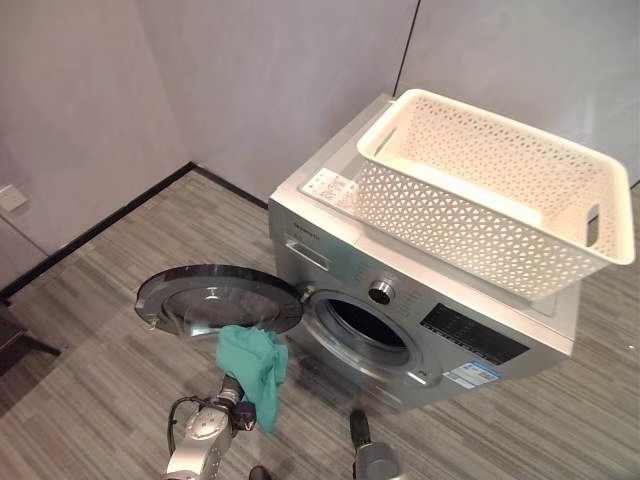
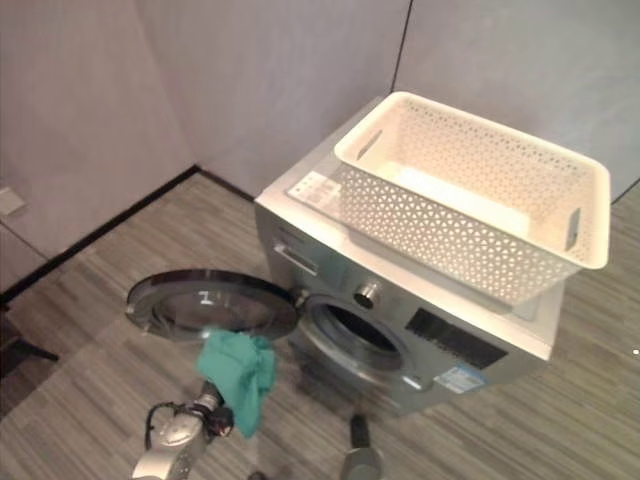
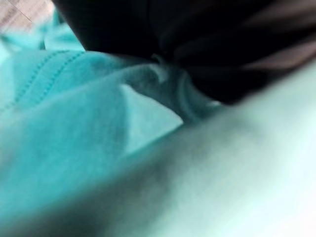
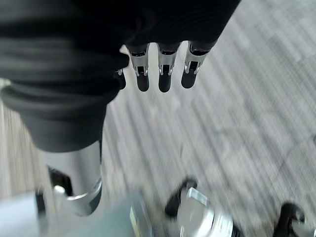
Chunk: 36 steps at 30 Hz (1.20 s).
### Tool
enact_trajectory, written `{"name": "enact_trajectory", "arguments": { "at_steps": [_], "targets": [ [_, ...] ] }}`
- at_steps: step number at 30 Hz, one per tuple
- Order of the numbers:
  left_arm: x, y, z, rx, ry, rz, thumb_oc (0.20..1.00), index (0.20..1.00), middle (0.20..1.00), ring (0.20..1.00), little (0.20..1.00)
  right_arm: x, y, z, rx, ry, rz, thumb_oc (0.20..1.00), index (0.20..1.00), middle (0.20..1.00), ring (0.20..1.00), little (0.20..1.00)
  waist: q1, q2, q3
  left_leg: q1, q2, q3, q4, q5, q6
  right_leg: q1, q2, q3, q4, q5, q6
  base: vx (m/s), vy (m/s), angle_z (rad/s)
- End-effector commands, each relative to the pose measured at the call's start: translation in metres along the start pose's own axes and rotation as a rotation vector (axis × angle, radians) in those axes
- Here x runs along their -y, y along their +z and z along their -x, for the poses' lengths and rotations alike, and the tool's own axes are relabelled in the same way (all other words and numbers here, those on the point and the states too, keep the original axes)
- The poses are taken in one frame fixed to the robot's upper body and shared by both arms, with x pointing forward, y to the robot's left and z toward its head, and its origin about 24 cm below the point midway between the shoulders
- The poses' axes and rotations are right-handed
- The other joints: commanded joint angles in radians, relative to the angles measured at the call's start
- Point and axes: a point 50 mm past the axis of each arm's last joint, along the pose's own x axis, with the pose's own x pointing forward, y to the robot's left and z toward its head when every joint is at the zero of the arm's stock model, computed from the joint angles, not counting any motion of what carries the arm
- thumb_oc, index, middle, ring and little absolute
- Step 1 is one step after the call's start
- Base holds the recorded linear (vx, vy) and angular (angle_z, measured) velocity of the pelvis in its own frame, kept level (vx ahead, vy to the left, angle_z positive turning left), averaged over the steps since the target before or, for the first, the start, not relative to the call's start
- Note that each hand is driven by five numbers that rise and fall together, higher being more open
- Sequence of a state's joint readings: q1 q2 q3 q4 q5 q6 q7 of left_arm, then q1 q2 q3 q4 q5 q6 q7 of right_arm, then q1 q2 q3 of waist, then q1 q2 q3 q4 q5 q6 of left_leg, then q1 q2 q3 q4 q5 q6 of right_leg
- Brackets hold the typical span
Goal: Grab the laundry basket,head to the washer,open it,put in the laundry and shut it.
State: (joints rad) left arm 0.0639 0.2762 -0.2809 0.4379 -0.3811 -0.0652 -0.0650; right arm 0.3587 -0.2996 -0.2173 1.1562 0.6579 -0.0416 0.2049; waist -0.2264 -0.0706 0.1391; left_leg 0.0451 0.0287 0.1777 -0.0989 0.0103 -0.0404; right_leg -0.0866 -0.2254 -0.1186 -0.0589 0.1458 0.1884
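Your left hand is clenched on the teal cloth, holding it up just in front of the washer, below its open door. The white laundry basket sits on top of the washer. Your right hand hangs low over the floor, fingers relaxed and holding nothing.

Grey wood-grain plank floor bearing a silver front-loading washing machine; white perforated plastic laundry basket resting on its top
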Motion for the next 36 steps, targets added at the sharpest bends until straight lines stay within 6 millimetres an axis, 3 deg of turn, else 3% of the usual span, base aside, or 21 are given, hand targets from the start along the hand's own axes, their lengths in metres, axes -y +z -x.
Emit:
{"name": "enact_trajectory", "arguments": {
  "at_steps": [1, 4, 8, 13, 14, 16, 18, 22, 27, 36],
  "targets": [
    [0.013, 0.035, -0.011, 0.169, -0.084, -0.023, 0.2, 0.2, 0.2, 0.2, 0.2, -0.037, 0.015, -0.014, -0.003, 0.082, 0.134, 1.0, 1.0, 1.0, 1.0, 1.0, 0.05, -0.003, 0.03, -0.023, 0.016, 0.005, 0.012, -0.083, -0.015, -0.069, -0.016, 0.042, 0.071, -0.049, 0.012, 0.0, -0.029, 0.07],
    [0.03, 0.028, -0.021, 0.118, -0.132, -0.023, 0.2, 0.2, 0.2, 0.2, 0.2, -0.058, 0.024, -0.019, -0.001, 0.115, 0.249, 1.0, 1.0, 1.0, 1.0, 1.0, 0.06, 0.023, 0.053, -0.046, 0.012, -0.002, 0.012, -0.071, -0.016, -0.085, -0.024, 0.038, 0.073, -0.05, 0.009, -0.04, -0.046, 0.08],
    [0.059, 0.039, -0.045, 0.119, -0.152, -0.064, 0.2, 0.2, 0.2, 0.2, 0.2, -0.093, 0.047, -0.025, 0.073, 0.161, 0.377, 1.0, 1.0, 1.0, 1.0, 1.0, 0.06, 0.053, 0.096, -0.096, 0.016, -0.017, 0.012, -0.043, -0.024, -0.127, -0.028, 0.033, 0.077, -0.05, 0.002, -0.05, -0.077, 0.18],
    [0.089, 0.061, -0.065, 0.158, -0.161, -0.091, 0.2, 0.2, 0.2, 0.2, 0.2, -0.138, 0.078, -0.023, 0.216, 0.239, 0.473, 1.0, 1.0, 1.0, 1.0, 1.0, 0.052, 0.057, 0.15, -0.15, 0.027, -0.015, 0.012, -0.021, -0.034, -0.178, -0.023, 0.035, 0.067, -0.038, 0.0, -0.05, -0.082, 0.01],
    [0.089, 0.061, -0.065, 0.158, -0.161, -0.091, 0.2, 0.2, 0.2, 0.2, 0.2, -0.138, 0.078, -0.023, 0.217, 0.239, 0.473, 1.0, 1.0, 1.0, 1.0, 1.0, 0.052, 0.058, 0.149, -0.151, 0.027, -0.015, 0.012, -0.021, -0.034, -0.179, -0.023, 0.035, 0.067, -0.038, 0.0, -0.03, -0.058, -0.02],
    [0.102, 0.077, -0.072, 0.199, -0.163, -0.097, 0.2, 0.2, 0.2, 0.2, 0.2, -0.163, 0.086, -0.019, 0.276, 0.291, 0.561, 1.0, 1.0, 1.0, 1.0, 1.0, 0.05, 0.054, 0.179, -0.184, 0.037, -0.008, 0.012, -0.008, -0.038, -0.211, -0.022, 0.037, 0.057, -0.03, -0.001, -0.05, -0.108, -0.04],
    [0.108, 0.088, -0.076, 0.23, -0.164, -0.098, 0.2, 0.2, 0.2, 0.2, 0.2, -0.175, 0.089, -0.018, 0.297, 0.308, 0.607, 1.0, 1.0, 1.0, 1.0, 1.0, 0.049, 0.052, 0.202, -0.208, 0.046, -0.001, 0.012, 0.0, -0.042, -0.238, -0.023, 0.038, 0.058, -0.028, -0.001, -0.06, -0.081, -0.04],
    [0.119, 0.11, -0.079, 0.298, -0.169, -0.088, 0.2, 0.2, 0.2, 0.2, 0.2, -0.187, 0.093, -0.016, 0.327, 0.327, 0.647, 1.0, 1.0, 1.0, 1.0, 1.0, 0.049, 0.044, 0.246, -0.25, 0.058, 0.012, 0.014, 0.016, -0.047, -0.29, -0.018, 0.044, 0.065, -0.022, -0.004, -0.06, -0.074, 0.01],
    [0.128, 0.139, -0.08, 0.396, -0.166, -0.072, 0.2, 0.2, 0.2, 0.2, 0.2, -0.209, 0.11, -0.01, 0.406, 0.343, 0.698, 1.0, 1.0, 1.0, 1.0, 1.0, 0.05, 0.014, 0.303, -0.411, 0.064, 0.014, 0.178, -0.018, -0.055, -0.391, -0.015, 0.056, 0.097, -0.014, -0.013, -0.13, -0.105, 0.04],
    [0.148, 0.189, -0.085, 0.511, -0.149, -0.066, 0.2, 0.2, 0.2, 0.2, 0.2, -0.231, 0.127, -0.001, 0.51, 0.352, 0.728, 1.0, 1.0, 1.0, 1.0, 1.0, 0.008, -0.007, 0.314, -0.595, 0.104, 0.013, 0.32, -0.073, -0.066, -0.597, 0.023, 0.098, 0.201, -0.035, -0.034, -0.06, -0.074, -0.04]
  ]
}}
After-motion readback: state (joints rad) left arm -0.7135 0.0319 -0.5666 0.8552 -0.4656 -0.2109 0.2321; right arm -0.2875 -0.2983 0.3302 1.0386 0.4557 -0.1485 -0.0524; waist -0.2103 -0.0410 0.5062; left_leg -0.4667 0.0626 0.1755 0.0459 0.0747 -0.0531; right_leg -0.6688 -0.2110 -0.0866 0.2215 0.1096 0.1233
